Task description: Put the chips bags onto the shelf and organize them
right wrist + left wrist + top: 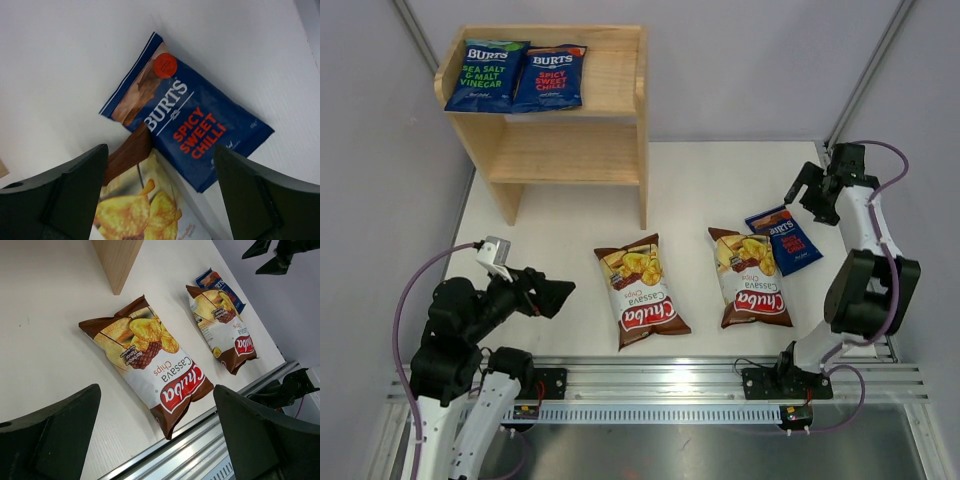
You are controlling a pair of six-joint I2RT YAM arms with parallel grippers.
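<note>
**While three bags lie off the shelf (615,70), both grippers gape**

Where the right gripper (810,200) hangs at the upper right of the top view, fingers spread wide and holding nothing, the table Burts (788,238) lies just below and left of it. In the right wrist view that bag fills the middle, between the two fingers. It is dark blue and glossy, with white BURTS, red SPICY SWEET CHILLI and a red dot at its upper corner. Its lower left edge meets the brown top seal of the right Chuba (750,277); which overlaps which I cannot tell. The left gripper (560,300), at lower left, also stands wide and empty. The left Chuba (640,290) lies near it on the right, flat on the white table (570,220), brown and cream with a red logo. On the shelf's top, upper left, the green-lettered Burts (485,75) and a red-lettered Burts (550,78) lie side by side, touching.
</note>
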